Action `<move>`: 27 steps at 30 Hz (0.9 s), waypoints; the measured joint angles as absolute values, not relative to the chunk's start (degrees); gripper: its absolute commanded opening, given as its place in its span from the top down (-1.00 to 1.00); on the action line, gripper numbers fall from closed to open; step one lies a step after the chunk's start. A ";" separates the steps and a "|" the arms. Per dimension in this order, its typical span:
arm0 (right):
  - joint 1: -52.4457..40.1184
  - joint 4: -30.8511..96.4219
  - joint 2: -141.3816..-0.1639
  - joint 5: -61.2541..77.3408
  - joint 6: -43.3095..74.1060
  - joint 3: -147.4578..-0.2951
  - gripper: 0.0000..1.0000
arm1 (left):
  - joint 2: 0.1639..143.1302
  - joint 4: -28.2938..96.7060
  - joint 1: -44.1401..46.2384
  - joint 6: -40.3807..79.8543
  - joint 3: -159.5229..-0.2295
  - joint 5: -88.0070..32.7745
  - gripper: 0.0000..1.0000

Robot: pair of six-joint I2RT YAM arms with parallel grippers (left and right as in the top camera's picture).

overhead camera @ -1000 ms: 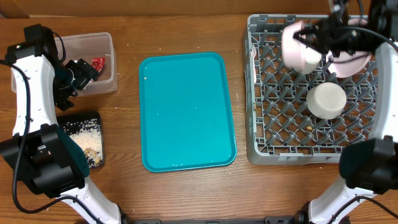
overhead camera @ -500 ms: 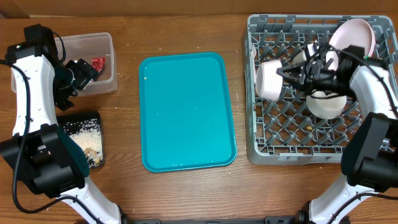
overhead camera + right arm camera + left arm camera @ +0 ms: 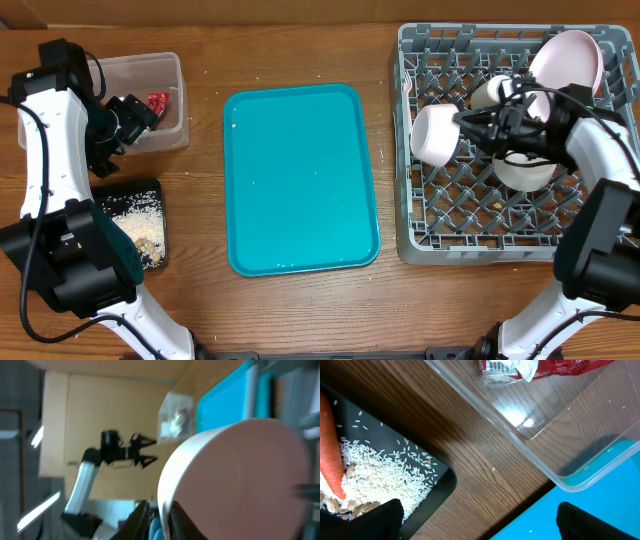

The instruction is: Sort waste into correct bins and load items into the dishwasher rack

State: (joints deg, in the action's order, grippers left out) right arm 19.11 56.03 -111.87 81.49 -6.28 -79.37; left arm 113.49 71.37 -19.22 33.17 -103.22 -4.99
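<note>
Over the left half of the dishwasher rack, the right fingers are letting go of the rim of a white bowl. The bowl lies on its side, base pointing toward the teal tray. Right wrist view agrees: rim wall loose between the 2 pads, bowl filling the frame. I can't tell whether it touches the pegs or hangs just above them.

Handling: I'd judge it rigid, smooth and light; plastic or ceramic, can't say which. A 1-sided rim pinch lets it swing, and a glossy wall could slip, so slow moves. I'd set it mouth-down between peg rows, clear of the inverted bowl just beside it. Small cup and pink-white plate sit further back in the rack.

Left fingers are spread, holding nothing, above the tabletop between clear tub and black tray. Red wrapper is in the tub; rice and carrot are in the black tray. Waste looks sorted.
</note>
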 measured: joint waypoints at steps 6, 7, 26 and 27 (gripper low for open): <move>23.66 56.16 -111.87 70.37 2.79 -80.36 0.43 | 113.49 71.37 -19.22 33.15 -103.22 -4.99 -1.00; 24.08 57.60 -111.87 67.83 3.97 -81.43 0.43 | 113.49 71.37 -19.22 33.15 -103.22 -4.99 -0.99; 6.42 70.78 -98.56 20.21 12.47 -99.90 0.72 | 113.49 71.37 -19.22 33.17 -103.20 -4.99 -1.00; 4.25 70.35 -99.04 18.68 12.88 -99.72 0.76 | 113.49 71.37 -19.22 33.17 -103.20 -4.99 -1.00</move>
State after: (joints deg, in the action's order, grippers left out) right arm 4.25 70.35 -99.04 18.68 12.88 -99.72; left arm 113.49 71.37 -19.22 33.17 -103.20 -4.99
